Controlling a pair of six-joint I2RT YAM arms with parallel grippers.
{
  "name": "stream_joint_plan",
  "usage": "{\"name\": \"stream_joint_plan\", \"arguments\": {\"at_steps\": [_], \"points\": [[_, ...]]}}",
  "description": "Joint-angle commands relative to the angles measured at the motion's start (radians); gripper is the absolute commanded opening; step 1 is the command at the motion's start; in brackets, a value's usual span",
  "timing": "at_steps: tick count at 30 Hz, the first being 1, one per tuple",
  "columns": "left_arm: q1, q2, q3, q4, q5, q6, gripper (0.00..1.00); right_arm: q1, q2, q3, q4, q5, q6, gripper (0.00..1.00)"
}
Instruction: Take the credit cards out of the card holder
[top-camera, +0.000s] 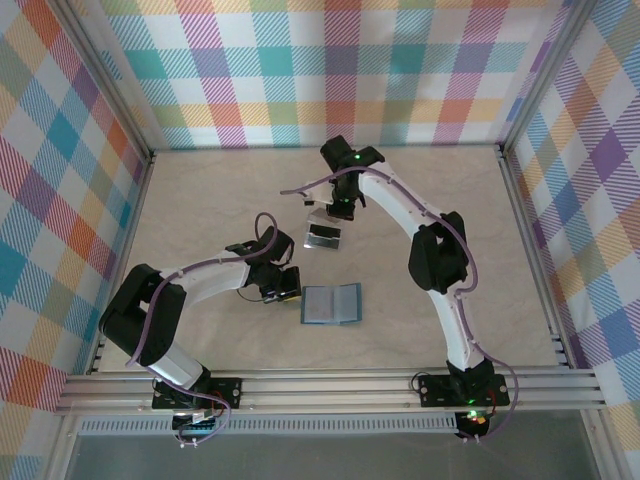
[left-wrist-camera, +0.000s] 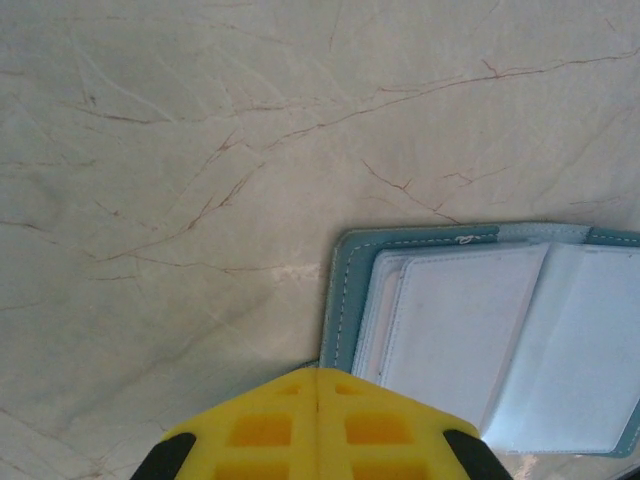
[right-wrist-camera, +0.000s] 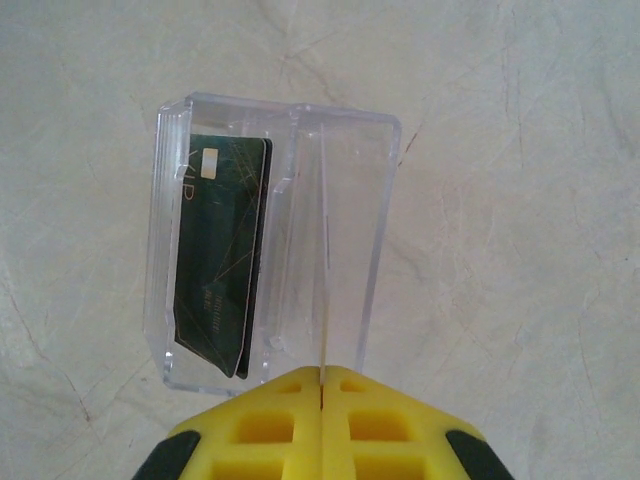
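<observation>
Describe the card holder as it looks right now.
The card holder lies open and flat on the marble-look table, in front of both arms. Its cover is teal-blue with pale stitching along the rim. Inside are glossy, see-through sleeve panels that look pale and blank, one leaf overlapping the next. The left gripper sits shut at its left side; whether they touch cannot be told.

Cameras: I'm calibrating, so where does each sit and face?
Top external: above and behind, looking down at the table; left arm, right arm show.
Left wrist: looks down at the open card holder; left claw below.
Right wrist: looks down at a clear box holding a dark card; right claw below.
Shared: top and left wrist both show the card holder.
</observation>
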Motion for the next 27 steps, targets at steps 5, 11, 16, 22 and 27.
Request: {"name": "stream_joint_plan", "arguments": {"at_steps": [5, 11, 16, 22, 27], "points": [[0.011, -0.037, 0.004, -0.03, 0.005, 0.019, 0.06, -0.011, 0.005, 0.005, 0.005, -0.043, 0.046, 0.0], [0.011, -0.044, 0.01, -0.042, 0.003, 0.021, 0.06, -0.015, 0.036, 0.03, 0.025, -0.014, 0.07, 0.0], [0.012, -0.047, 0.019, -0.057, -0.001, 0.03, 0.06, -0.017, 0.029, 0.028, 0.077, 0.034, 0.107, 0.21], [0.011, -0.044, 0.018, -0.051, 0.004, 0.03, 0.06, -0.02, 0.018, 0.015, 0.109, 0.054, 0.123, 0.26], [0.011, -0.051, 0.015, -0.057, -0.001, 0.031, 0.06, -0.02, 0.002, -0.017, 0.157, 0.024, 0.162, 0.29]]}}
